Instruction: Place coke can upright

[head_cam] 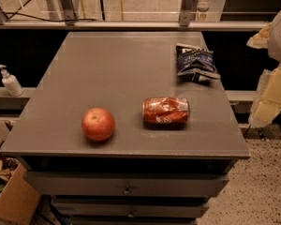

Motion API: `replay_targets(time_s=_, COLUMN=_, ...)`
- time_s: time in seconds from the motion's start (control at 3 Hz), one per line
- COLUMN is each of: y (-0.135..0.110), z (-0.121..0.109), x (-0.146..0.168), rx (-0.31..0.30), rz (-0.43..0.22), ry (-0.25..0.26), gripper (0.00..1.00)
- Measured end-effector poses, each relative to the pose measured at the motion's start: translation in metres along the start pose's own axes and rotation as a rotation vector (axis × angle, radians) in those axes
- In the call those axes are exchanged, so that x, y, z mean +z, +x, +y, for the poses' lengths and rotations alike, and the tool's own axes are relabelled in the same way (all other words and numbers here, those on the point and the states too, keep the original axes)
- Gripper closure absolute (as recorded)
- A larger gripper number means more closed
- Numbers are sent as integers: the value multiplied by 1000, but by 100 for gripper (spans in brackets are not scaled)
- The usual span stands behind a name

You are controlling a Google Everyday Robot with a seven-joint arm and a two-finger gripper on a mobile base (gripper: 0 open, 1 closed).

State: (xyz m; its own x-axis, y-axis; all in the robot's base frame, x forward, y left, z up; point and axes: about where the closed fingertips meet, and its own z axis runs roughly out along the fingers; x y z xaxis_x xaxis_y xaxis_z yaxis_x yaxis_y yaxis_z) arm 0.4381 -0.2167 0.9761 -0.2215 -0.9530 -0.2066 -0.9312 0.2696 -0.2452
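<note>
The coke can (166,110) is red with white lettering and dented sides. It lies on its side on the grey table (117,64), near the front right, with its silver top facing right. My gripper (270,95) shows as pale white and yellowish parts at the right edge of the camera view. It is off the table's right side, well apart from the can and above floor level. Nothing shows in it.
A round red-orange fruit (98,123) sits at the front left of the can. A dark blue snack bag (195,63) lies at the back right. A white pump bottle (9,81) stands on a ledge to the left. Drawers (126,187) are below the tabletop.
</note>
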Motion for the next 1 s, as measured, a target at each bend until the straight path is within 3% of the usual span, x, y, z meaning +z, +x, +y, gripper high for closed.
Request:
replay_targets(time_s=0.67, y=-8, z=2, x=5, rx=-14, rz=-22, ry=-4, gripper=0)
replay_targets(time_s=1.0, y=-32, z=11, x=21, rx=-68, rz=-70, ry=-13, gripper=0)
